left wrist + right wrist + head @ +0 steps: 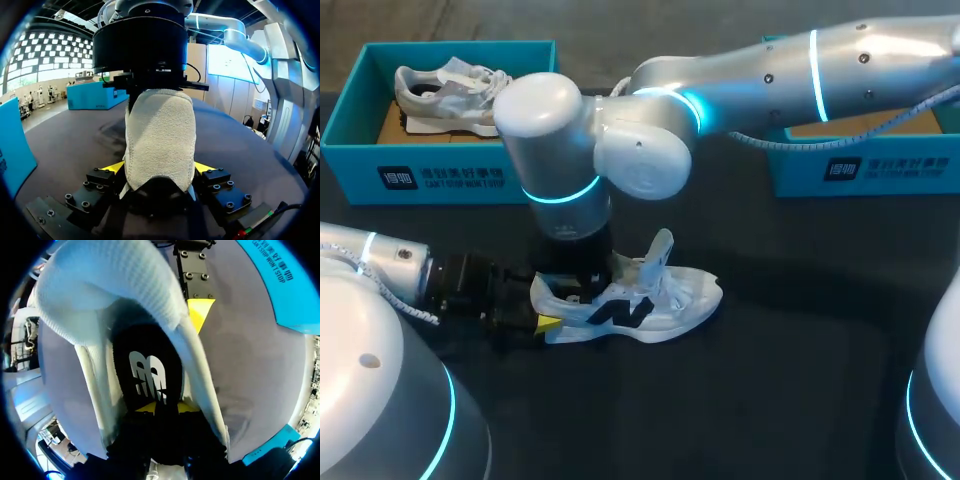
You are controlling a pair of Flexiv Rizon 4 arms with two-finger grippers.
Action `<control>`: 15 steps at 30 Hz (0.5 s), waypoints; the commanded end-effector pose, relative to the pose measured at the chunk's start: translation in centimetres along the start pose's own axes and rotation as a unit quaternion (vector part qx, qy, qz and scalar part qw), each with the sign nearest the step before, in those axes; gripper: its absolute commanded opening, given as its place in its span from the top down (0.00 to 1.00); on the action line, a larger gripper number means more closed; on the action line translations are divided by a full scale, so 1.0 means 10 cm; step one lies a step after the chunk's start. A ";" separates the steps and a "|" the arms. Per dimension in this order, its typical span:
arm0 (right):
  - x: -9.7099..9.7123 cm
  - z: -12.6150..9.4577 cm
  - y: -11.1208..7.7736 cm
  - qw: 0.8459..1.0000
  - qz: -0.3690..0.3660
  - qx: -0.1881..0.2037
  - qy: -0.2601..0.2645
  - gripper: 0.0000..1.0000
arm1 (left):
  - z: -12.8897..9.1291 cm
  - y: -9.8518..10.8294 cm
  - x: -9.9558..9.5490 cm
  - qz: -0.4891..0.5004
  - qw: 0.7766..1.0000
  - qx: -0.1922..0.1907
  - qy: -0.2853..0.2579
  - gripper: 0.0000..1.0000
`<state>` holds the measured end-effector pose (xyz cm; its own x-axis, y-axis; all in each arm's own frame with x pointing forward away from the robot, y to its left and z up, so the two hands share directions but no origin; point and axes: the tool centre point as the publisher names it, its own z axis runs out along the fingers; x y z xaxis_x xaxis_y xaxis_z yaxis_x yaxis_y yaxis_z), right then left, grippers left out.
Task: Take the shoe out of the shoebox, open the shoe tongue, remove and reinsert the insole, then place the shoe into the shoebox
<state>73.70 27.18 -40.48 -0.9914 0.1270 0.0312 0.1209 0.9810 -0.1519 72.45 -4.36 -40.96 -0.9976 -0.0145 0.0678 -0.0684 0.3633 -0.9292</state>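
In the head view the shoe point(640, 305) lies on its sole at the middle of the table point(800, 390), out of both boxes, with the tongue point(661, 250) standing up; the left gripper point(544, 322) meets its heel at the lower left, and the right arm point(650, 150) comes over from the upper right and drops straight into the shoe's mouth; the right-hand shoebox point(860, 178) sits at the upper right, and the left-hand shoebox point(440, 180) at the upper left holds a second shoe point(445, 92); a lift that is not vertical could tip the shoe, since only the heel is held; in the left wrist view the heel point(160, 135) fills the space between the yellow tips, which press it from both sides; the hold looks low and narrow, so a hard pull on the insole might drag the heel out of it; in the right wrist view the right gripper point(165, 407) is down inside the shoe on the toe side of the logo of the dark insole point(149, 372); I cannot tell whether it is spread or pinching; if it catches the lining along with the insole, the whole shoe may rise, or the insole may fold and jam against the upper.
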 end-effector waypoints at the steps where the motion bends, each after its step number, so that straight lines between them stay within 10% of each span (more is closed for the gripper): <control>1: 0.05 0.40 0.00 1.000 0.001 0.008 0.015 0.89 | 0.01 0.02 -0.03 0.000 1.000 -0.001 0.000 1.00; 15: 0.14 0.26 -0.17 0.998 -0.013 0.017 0.053 1.00 | 0.01 0.02 -0.03 0.000 1.000 -0.001 0.000 1.00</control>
<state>72.89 26.52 -40.33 -0.9848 0.1213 0.1244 0.0961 0.9767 -0.1919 72.38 -4.40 -40.94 -0.9976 -0.0134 0.0674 -0.0677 0.3630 -0.9293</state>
